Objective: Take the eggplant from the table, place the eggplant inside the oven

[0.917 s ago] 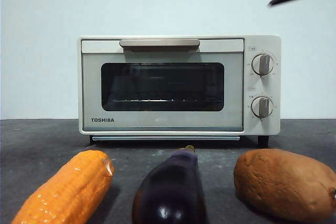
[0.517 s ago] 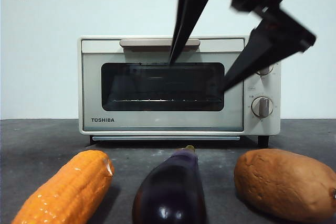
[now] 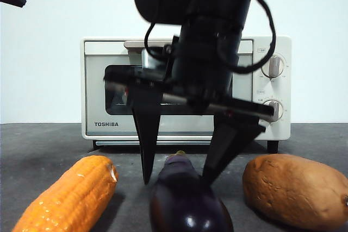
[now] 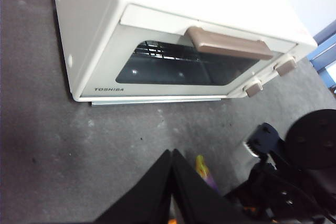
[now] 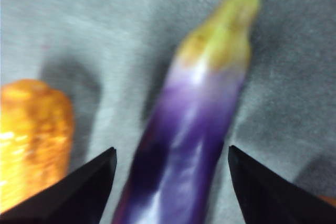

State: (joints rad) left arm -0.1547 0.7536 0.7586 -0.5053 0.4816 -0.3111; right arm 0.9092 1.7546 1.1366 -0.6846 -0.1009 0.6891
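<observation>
My right gripper (image 3: 176,180) hung with jaws spread either side of the eggplant (image 5: 189,129), which lay on the table (image 3: 43,145) between corn (image 3: 68,196) and potato (image 3: 296,188), before the oven (image 3: 109,107). It looked glossy, slippery and firm; I judged its plump middle safest. My left gripper (image 4: 171,153) waited, jaws pressed together.

right pincer (image 3: 176,180) lowered — astride shifted eggplant (image 3: 187,205)

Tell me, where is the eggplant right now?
In the front view the eggplant lies on the table before the oven, between the corn cob and the brown lump, with the right gripper open astride it.
</observation>
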